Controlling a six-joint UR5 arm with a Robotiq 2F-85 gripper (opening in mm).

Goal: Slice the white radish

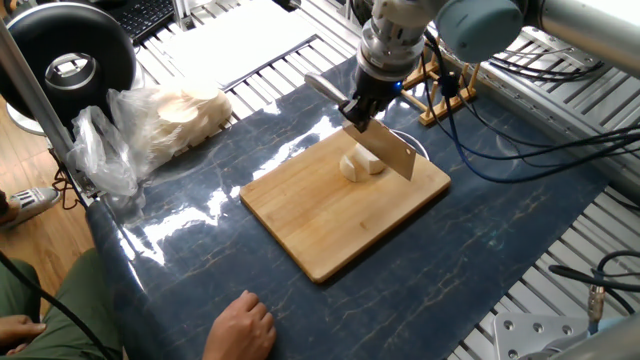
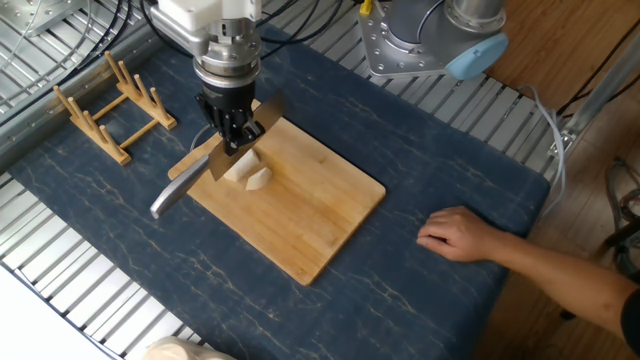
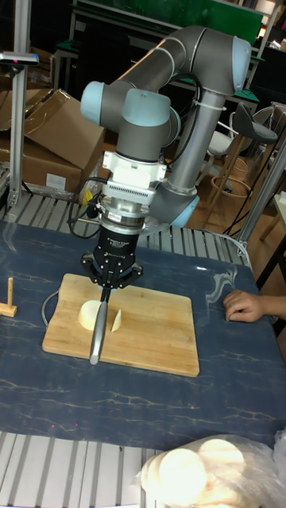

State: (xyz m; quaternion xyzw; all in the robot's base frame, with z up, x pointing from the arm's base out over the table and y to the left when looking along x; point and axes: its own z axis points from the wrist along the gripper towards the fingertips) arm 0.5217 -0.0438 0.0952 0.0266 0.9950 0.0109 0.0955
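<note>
Firmly clenched, the claw (image 2: 233, 135) grips a knife (image 2: 215, 163) above the white radish (image 2: 246, 172).

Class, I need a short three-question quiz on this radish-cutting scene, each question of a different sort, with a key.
1. True or false: the gripper holds a knife by its handle.
2. How many radish pieces lie on the cutting board: A one, B two, C five?
3. What rests on the blue mat near the board?

Key: 1 false; 2 B; 3 a person's hand.
</note>
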